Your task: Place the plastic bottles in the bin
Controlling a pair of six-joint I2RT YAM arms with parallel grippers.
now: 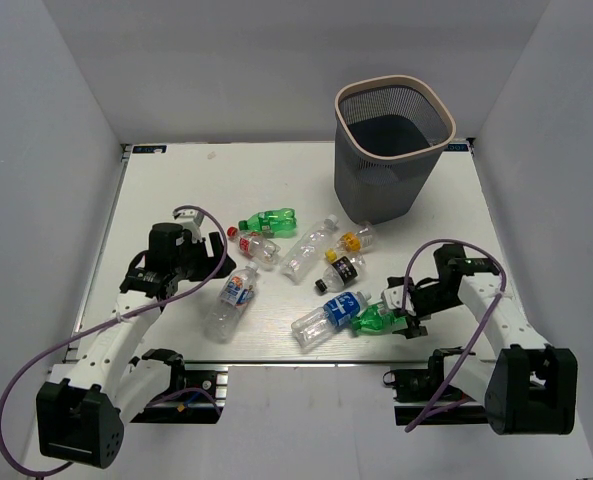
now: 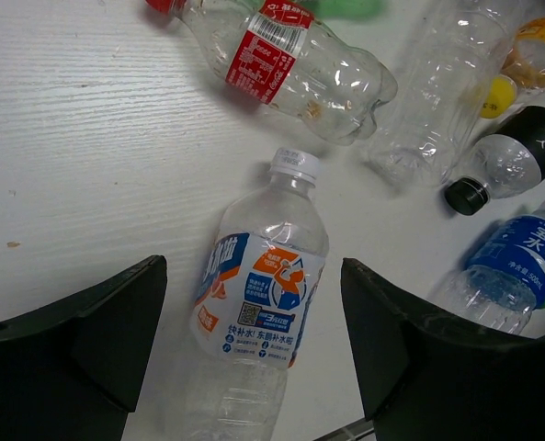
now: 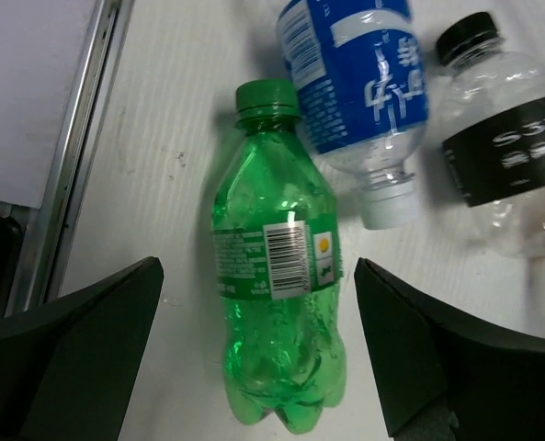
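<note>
Green bottle (image 3: 272, 266) by near edge: looks empty, so probably light and crushable; grip mid-body. Right gripper (image 3: 258, 285) wide astride it; left gripper (image 2: 254, 276) also wide.

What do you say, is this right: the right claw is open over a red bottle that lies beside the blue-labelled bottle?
Not quite: that is a green bottle, not a red one; the right wrist view shows it. Otherwise yes: the right claw is open over it, and it lies beside the blue-labelled bottle.
</note>
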